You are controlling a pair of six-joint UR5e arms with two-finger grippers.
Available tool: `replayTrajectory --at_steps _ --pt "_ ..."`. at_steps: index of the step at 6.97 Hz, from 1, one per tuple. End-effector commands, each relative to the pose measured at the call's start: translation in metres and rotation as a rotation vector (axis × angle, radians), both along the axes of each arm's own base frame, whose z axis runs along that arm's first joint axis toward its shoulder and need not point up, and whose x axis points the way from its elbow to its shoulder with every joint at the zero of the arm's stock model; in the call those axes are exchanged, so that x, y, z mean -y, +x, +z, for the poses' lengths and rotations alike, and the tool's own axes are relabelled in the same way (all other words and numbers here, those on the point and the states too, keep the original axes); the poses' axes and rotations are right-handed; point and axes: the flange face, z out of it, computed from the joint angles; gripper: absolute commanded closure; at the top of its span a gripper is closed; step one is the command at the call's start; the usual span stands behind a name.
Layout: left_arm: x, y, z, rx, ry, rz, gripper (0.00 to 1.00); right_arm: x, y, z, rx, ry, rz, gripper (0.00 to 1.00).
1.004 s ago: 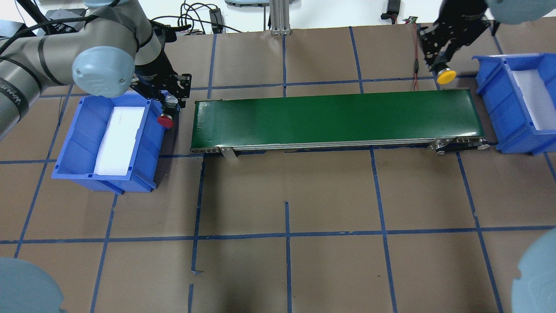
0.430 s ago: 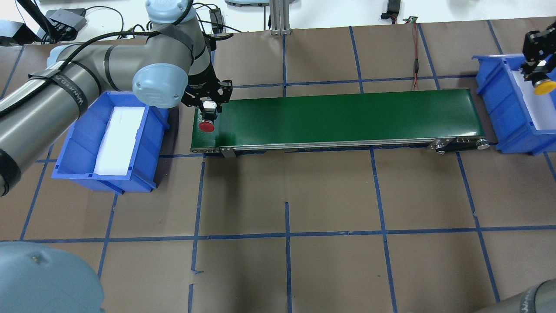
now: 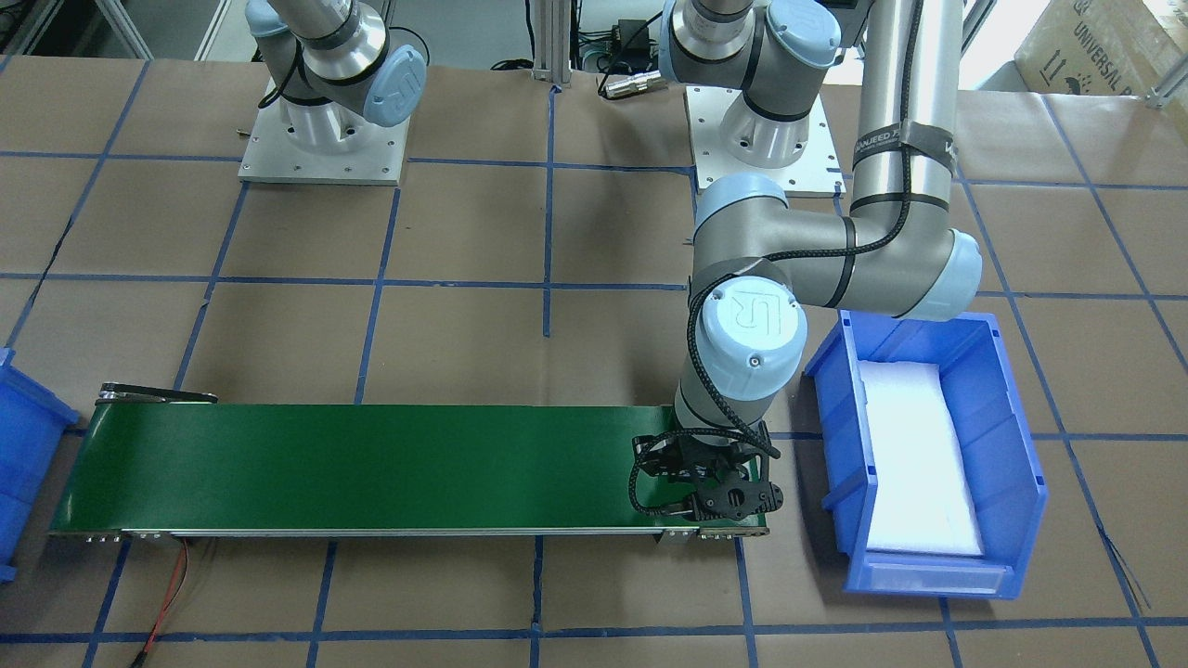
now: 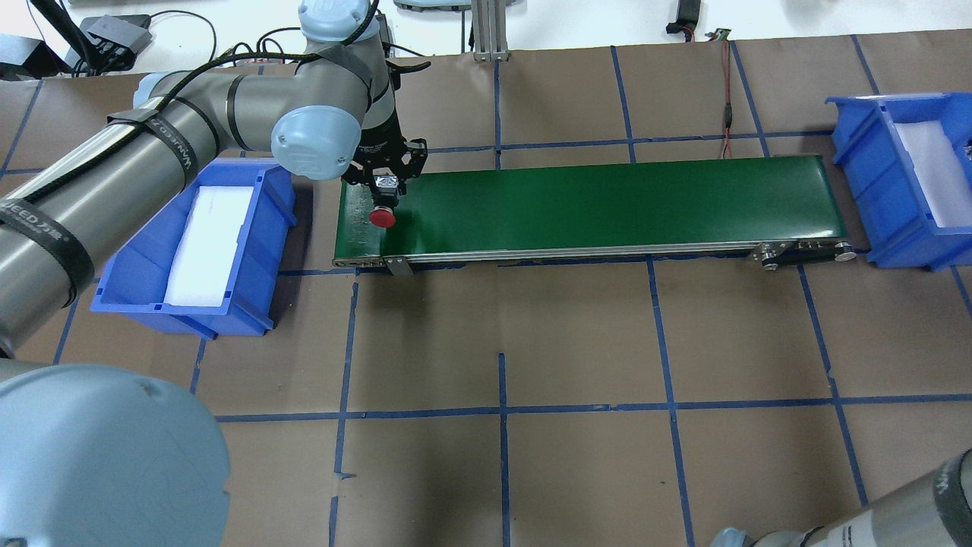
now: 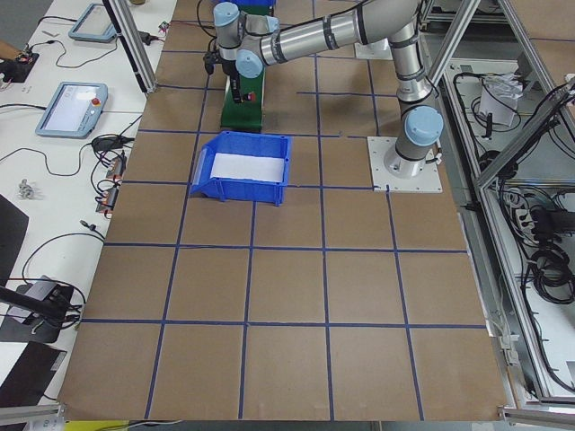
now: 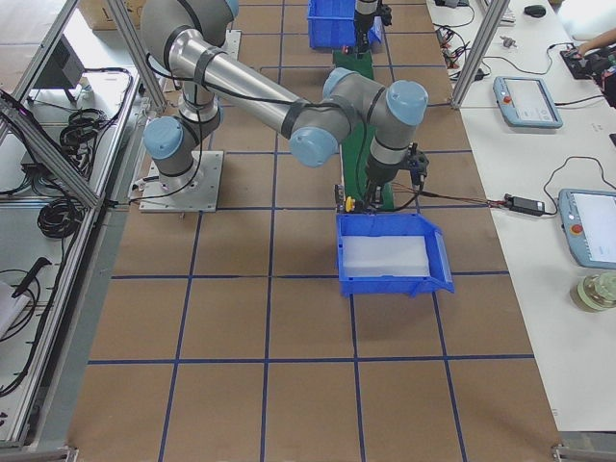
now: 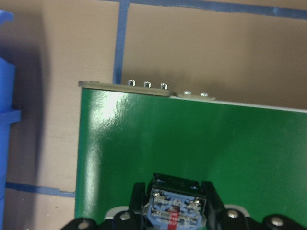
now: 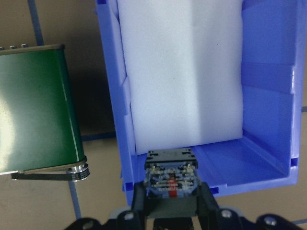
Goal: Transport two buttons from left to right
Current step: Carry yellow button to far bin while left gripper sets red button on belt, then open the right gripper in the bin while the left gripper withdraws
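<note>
Hovering over the left end of the green belt [image 4: 607, 201], the left gripper [image 7: 173, 203] has its jaws clamped on the red button [image 4: 383, 218], cap sideways. On the far side we see the right gripper [image 8: 171, 197] pinching the yellow button [image 8: 171, 182] above the rim of the blue bin [image 8: 268, 96].

belt [image 4: 607, 201]: left end blocked by left gripper [image 4: 385, 186] gripping red button [image 4: 382, 218], rest bare | right bin [image 4: 854, 152]: top open, walls ring foam [image 4: 930, 175] | left bin [image 4: 277, 220] wall beside belt end

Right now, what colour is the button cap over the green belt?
The cap is red, clearest in overhead exterior.
</note>
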Motion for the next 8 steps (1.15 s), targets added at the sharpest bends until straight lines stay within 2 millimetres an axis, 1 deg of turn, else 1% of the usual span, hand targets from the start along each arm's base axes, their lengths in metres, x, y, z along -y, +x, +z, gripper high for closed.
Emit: replayTrajectory --at_steps 1,2,3,4,5,6,7,8 --pt "0.008 0.004 -0.003 -0.009 0.006 0.01 0.0 0.031 -0.031 -0.041 0.006 0.029 -0.002 0.92" --pt "0.005 0.005 -0.001 -0.006 0.021 0.008 0.0 0.051 -0.044 -0.045 0.003 0.023 0.008 0.92" --pt "0.001 0.007 0.004 0.002 0.037 -0.015 0.0 0.069 -0.05 -0.056 0.004 0.022 0.013 0.92" --pt "0.004 0.036 0.011 0.0 0.064 -0.097 0.0 0.076 -0.054 -0.064 0.007 0.024 0.014 0.92" --pt "0.006 0.077 0.028 -0.007 0.08 -0.158 0.0 0.081 -0.051 -0.071 0.01 0.023 0.019 0.92" --pt "0.003 0.115 0.052 -0.013 0.08 -0.201 0.0 0.089 -0.052 -0.089 0.013 0.02 0.023 0.92" --pt "-0.003 0.149 0.07 -0.018 0.086 -0.221 0.0 0.103 -0.046 -0.112 0.005 0.008 0.04 0.92" --pt "-0.007 0.18 0.065 -0.029 0.106 -0.28 0.0 0.109 -0.046 -0.126 0.003 0.006 0.043 0.92"
